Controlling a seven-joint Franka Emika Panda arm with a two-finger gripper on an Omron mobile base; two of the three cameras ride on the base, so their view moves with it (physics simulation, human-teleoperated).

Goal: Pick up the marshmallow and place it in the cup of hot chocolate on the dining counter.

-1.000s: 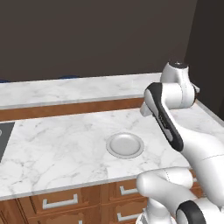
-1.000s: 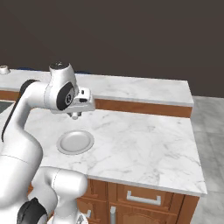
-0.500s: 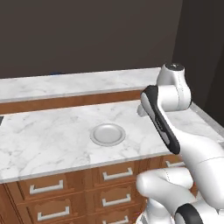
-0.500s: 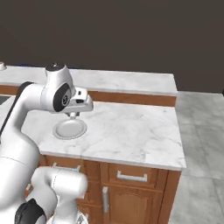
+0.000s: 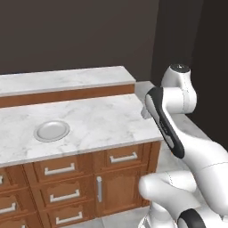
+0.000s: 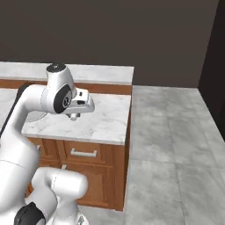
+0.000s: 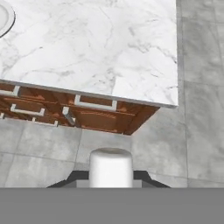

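Observation:
The marshmallow (image 7: 110, 165), a stubby white cylinder, sits between my two dark fingertips (image 7: 77, 177) in the hand view, so my gripper (image 7: 110, 176) is shut on it. In the right base view the gripper (image 6: 74, 116) hangs in front of the right end of the dining counter (image 6: 99, 123), a white veined marble top over reddish-brown drawers. That counter (image 5: 102, 120) runs off to the left in the left base view, and its right corner (image 7: 131, 52) lies beyond the hand. The cup of hot chocolate is out of view.
A round grey plate (image 5: 52, 130) lies on the counter to the left, with its edge at the hand view's top left corner (image 7: 4, 17). A raised marble ledge (image 5: 67, 79) runs along the back. Grey tiled floor (image 6: 176, 145) spreads out to the right of the counter's end.
The whole picture has shifted: the base has driven to the right, so counter and plate lie further left and the counter's right end now shows. The arm's pose and grip are unchanged.

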